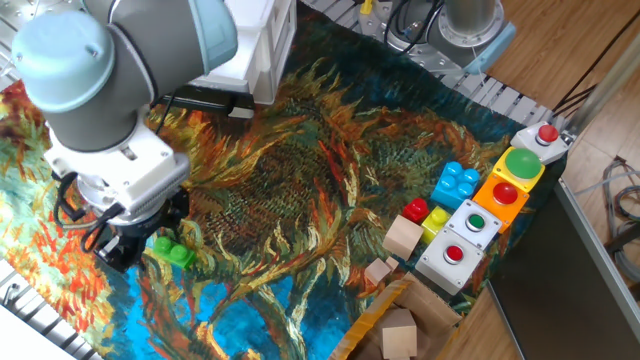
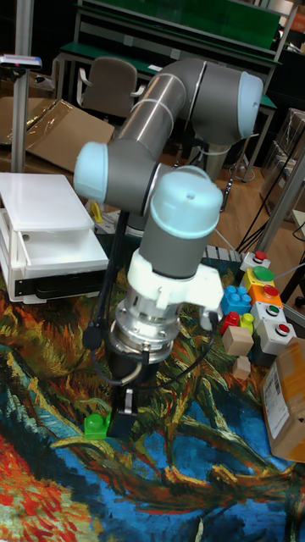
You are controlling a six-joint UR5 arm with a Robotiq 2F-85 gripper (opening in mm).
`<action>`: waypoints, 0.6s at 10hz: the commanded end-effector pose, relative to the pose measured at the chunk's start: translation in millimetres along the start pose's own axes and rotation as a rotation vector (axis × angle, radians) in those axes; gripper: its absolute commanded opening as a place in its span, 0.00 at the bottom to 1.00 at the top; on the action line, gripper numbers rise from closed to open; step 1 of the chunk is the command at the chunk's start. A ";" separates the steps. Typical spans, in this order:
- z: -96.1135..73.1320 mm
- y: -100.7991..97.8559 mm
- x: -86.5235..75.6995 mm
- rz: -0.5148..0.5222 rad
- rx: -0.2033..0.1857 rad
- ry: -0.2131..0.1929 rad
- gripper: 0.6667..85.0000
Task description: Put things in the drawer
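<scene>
The small green brick lies on the painted cloth at the front left; in the tall fixed view the brick rests just left of a dark fingertip. My gripper is low over the cloth, above the brick's end, its wrist hiding the fingers, so their spacing does not show. My gripper does not yet touch the brick. The white drawer stands pulled out of the white cabinet at the back left, far from the gripper.
At the right are a blue brick, small red and yellow bricks, wooden cubes and a row of button boxes. A cardboard box sits at the front right edge. The arm's elbow hangs over the cabinet.
</scene>
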State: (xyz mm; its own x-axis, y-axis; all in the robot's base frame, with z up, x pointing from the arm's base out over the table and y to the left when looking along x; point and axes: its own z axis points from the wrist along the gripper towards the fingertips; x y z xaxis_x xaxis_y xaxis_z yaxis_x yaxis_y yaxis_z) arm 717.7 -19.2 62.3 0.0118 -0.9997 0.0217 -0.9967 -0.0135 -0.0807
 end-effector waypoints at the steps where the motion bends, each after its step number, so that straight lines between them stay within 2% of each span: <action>1: 13.7 1.4 1.5 -0.017 -0.012 -0.031 0.70; 3: 14.0 4.2 -2.5 -0.030 -0.022 -0.047 0.70; 6: 18.7 20.2 -13.8 -0.030 -0.056 -0.101 0.70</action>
State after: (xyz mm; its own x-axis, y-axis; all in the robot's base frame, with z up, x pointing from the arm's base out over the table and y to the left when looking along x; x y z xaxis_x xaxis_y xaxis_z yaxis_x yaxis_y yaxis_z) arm 707.4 -13.4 44.8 0.0444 -0.9985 -0.0317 -0.9982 -0.0431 -0.0428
